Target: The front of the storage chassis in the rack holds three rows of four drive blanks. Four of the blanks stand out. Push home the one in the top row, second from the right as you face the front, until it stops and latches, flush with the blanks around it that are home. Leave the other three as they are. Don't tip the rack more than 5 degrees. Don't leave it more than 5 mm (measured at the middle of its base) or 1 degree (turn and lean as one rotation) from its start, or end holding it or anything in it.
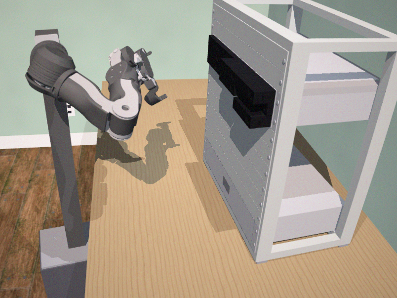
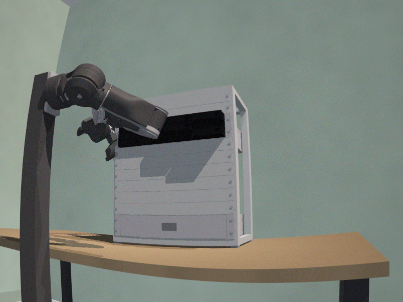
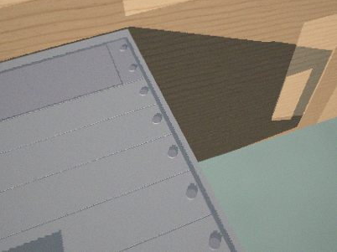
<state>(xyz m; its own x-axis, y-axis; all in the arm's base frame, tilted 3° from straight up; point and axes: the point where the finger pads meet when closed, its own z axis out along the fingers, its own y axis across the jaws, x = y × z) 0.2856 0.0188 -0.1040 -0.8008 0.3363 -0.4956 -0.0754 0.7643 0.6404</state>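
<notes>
The grey rack (image 1: 281, 145) (image 2: 174, 194) (image 3: 84, 150) stands upright on the wooden table (image 1: 149, 228) (image 2: 268, 255) (image 3: 209, 7). The black storage chassis (image 1: 238, 79) (image 2: 201, 127) sits high in the rack's front. Some of its blanks stand out, one clearly at the lower right (image 1: 252, 115). The top-row blank second from the right (image 2: 185, 120) is too dark to tell apart from its neighbours. My gripper (image 1: 155, 92) (image 2: 111, 147) is open and empty. It hangs in the air well in front of the rack, towards its left side. The fingers do not show in the wrist view.
The arm's post and base (image 1: 62, 178) (image 2: 33, 181) stand at the table's left edge. Two pale boxes (image 1: 331, 105) (image 1: 308, 208) sit inside the open rack frame. The forearm (image 2: 134, 113) hides the chassis's left part in the exterior view.
</notes>
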